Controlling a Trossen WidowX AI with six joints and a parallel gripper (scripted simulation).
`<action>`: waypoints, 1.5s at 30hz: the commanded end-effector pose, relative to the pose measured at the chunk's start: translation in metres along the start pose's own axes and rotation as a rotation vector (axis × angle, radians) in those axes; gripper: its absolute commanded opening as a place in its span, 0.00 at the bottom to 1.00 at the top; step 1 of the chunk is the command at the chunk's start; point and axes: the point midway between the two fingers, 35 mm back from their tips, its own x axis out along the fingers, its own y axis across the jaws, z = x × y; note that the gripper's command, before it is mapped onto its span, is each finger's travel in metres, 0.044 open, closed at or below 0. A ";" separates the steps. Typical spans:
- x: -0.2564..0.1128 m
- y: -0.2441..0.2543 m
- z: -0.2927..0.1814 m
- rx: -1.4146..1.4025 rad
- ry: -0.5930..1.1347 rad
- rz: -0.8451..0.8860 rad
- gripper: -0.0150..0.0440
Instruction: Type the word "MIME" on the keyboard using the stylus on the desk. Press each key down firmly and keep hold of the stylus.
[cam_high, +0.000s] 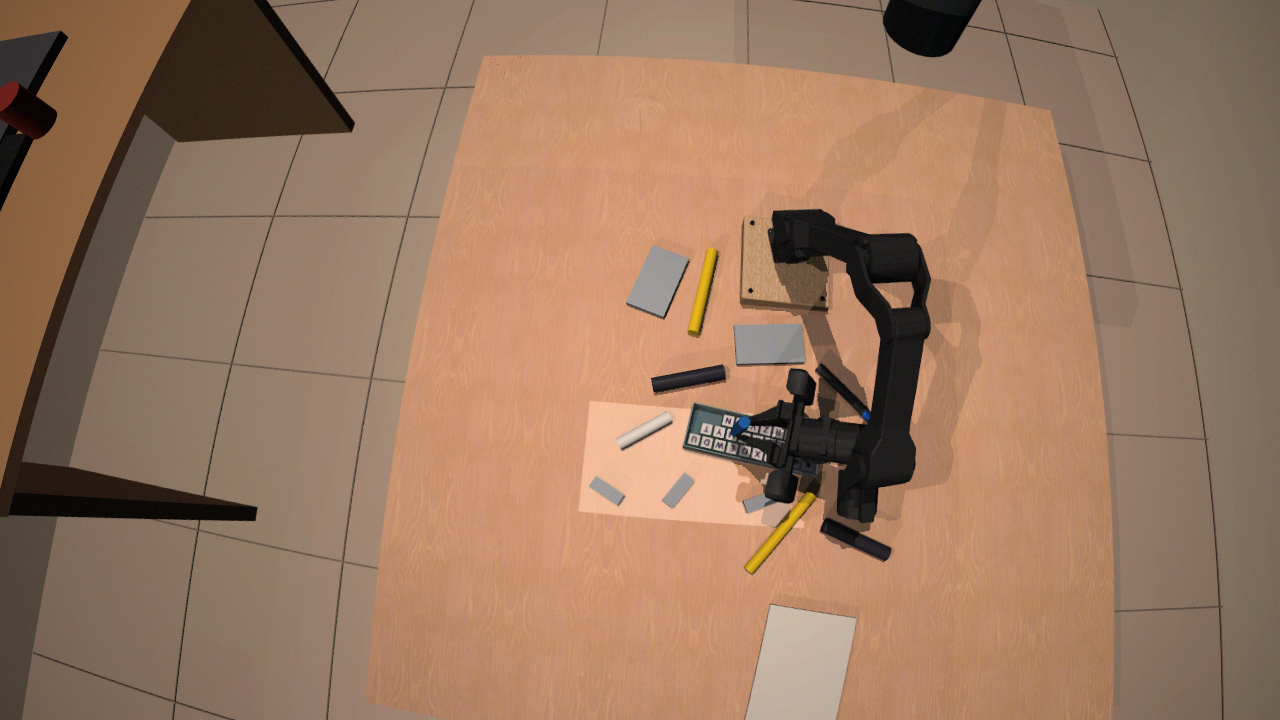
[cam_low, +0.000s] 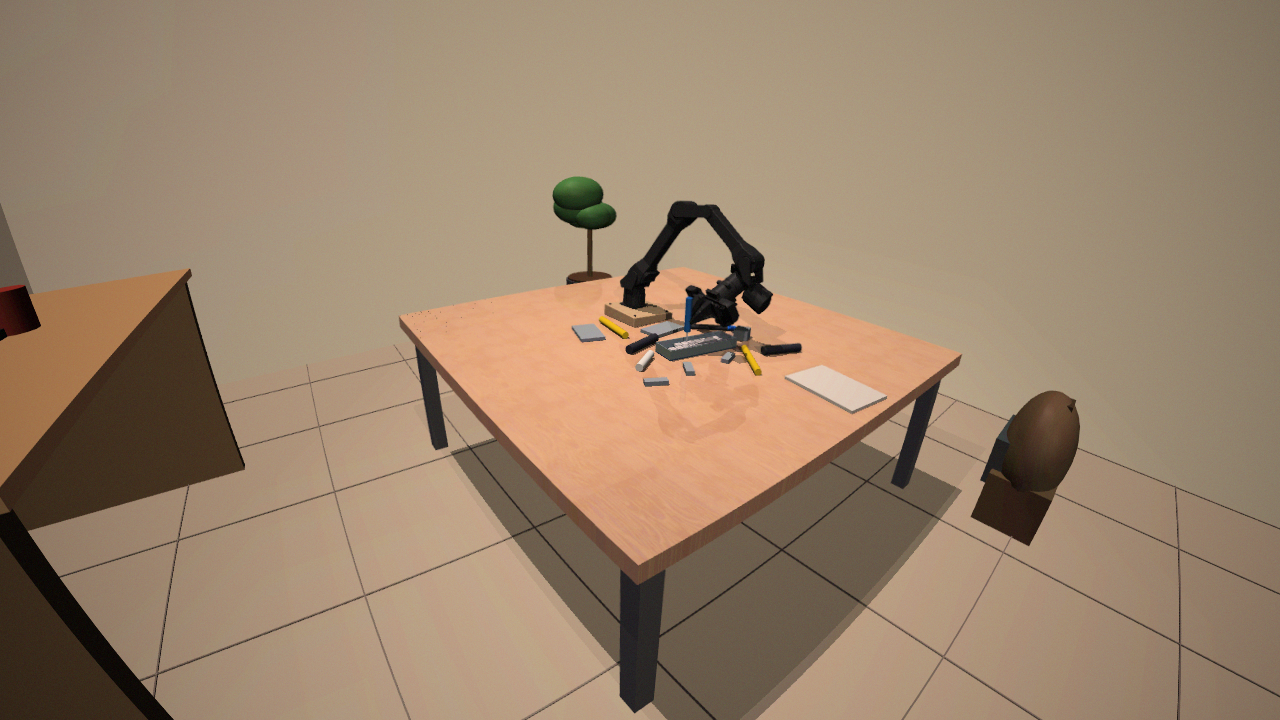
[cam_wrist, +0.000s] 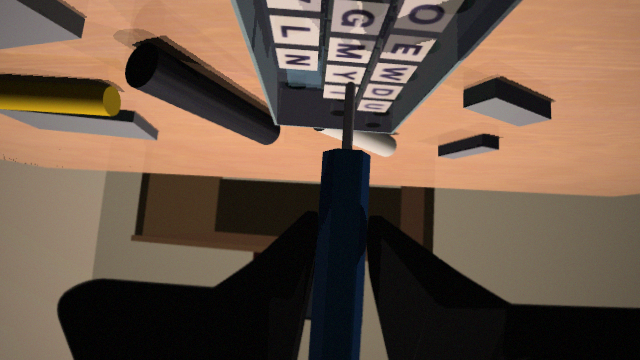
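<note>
The stylus (cam_high: 741, 424) (cam_low: 688, 313) (cam_wrist: 345, 190) has a blue hexagonal body and a thin grey tip. My gripper (cam_high: 745, 431) (cam_wrist: 342, 224) is shut on its blue body. The keyboard (cam_high: 707, 410) (cam_low: 677, 352) (cam_wrist: 320, 111) is a dark teal tray with white letter keys. The stylus stands nearly upright over it in the exterior view. In the wrist view the tip shows over the Y and T keys, just past the M key (cam_wrist: 345, 51). Whether it touches a key cannot be told. The arm hides part of the keyboard in the top view.
A black cylinder (cam_high: 689, 378) (cam_wrist: 200, 95) and a white cylinder (cam_high: 644, 430) (cam_wrist: 382, 143) lie near the keyboard. A blue-ended black pen (cam_high: 841, 389) lies beneath the arm. A yellow rod (cam_high: 779, 532), another black cylinder (cam_high: 855, 539) and several small grey blocks lie around.
</note>
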 end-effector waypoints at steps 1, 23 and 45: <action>0.002 0.000 0.002 -0.003 0.004 0.000 0.39; 0.006 0.000 0.009 -0.003 0.004 0.000 0.39; 0.009 0.000 0.014 -0.003 0.004 0.000 0.39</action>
